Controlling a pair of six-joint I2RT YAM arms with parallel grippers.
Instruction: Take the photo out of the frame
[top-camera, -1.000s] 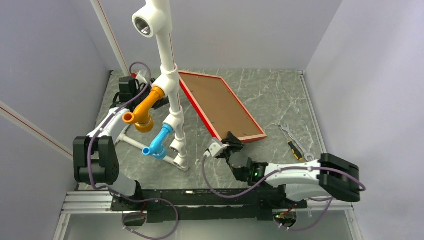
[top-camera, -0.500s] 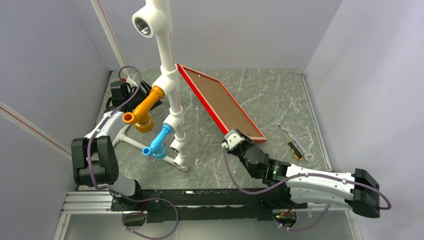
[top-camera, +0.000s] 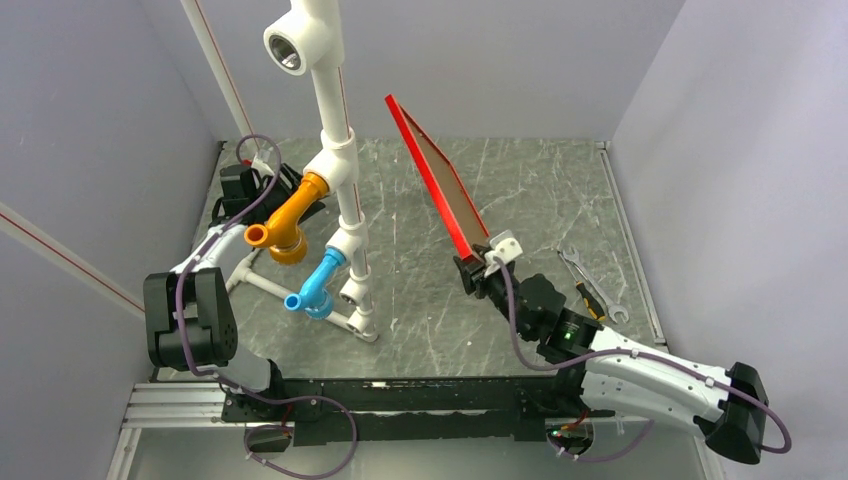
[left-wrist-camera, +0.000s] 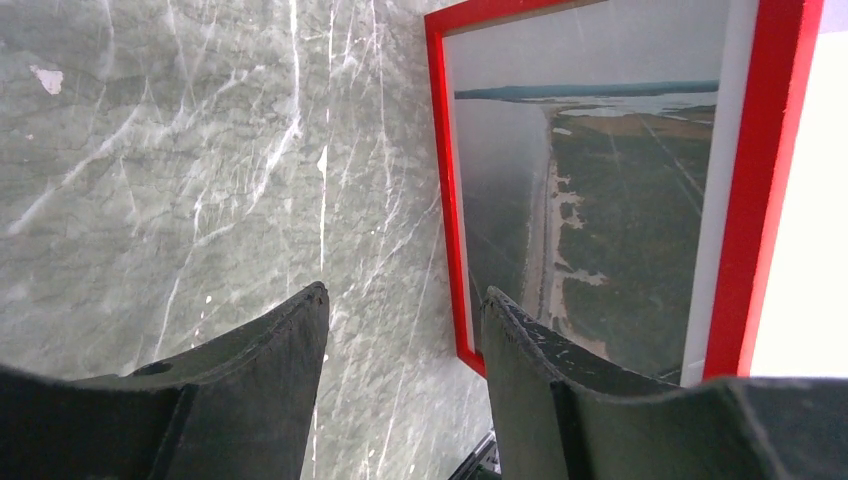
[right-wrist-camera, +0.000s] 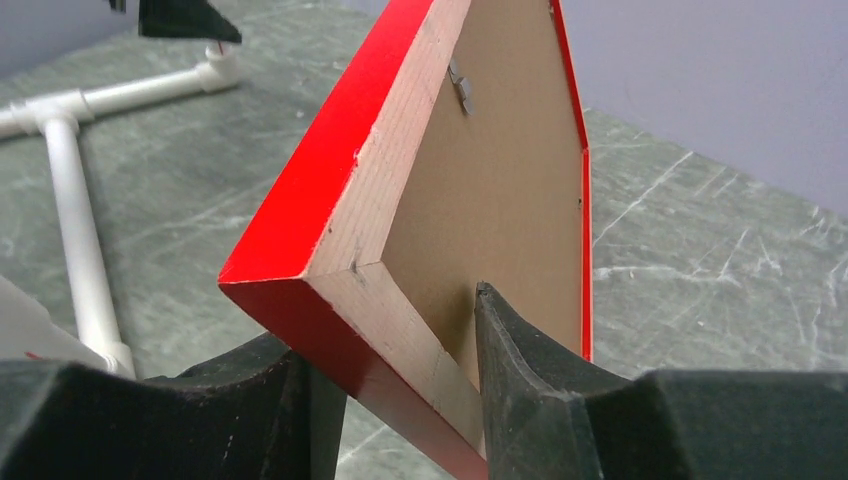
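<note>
No readable text, label, brand, number or sign shows in any view

I see a robotics lab cell: plain grey walls (top-camera: 720, 120) box in my marble-patterned table (top-camera: 540, 180), holding a PVC pipe rig (top-camera: 340, 150) (orange and blue fittings) and a wrench (top-camera: 572, 266).

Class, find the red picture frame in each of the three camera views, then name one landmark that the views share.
Top view: the frame is at centre, tilted up on edge, its near corner in the right gripper.
Left wrist: the frame fills the right half, photo side facing the camera.
Right wrist: the frame is at centre, brown back showing, a corner between the fingers.
Shared landmark: the grey marbled table.
</note>
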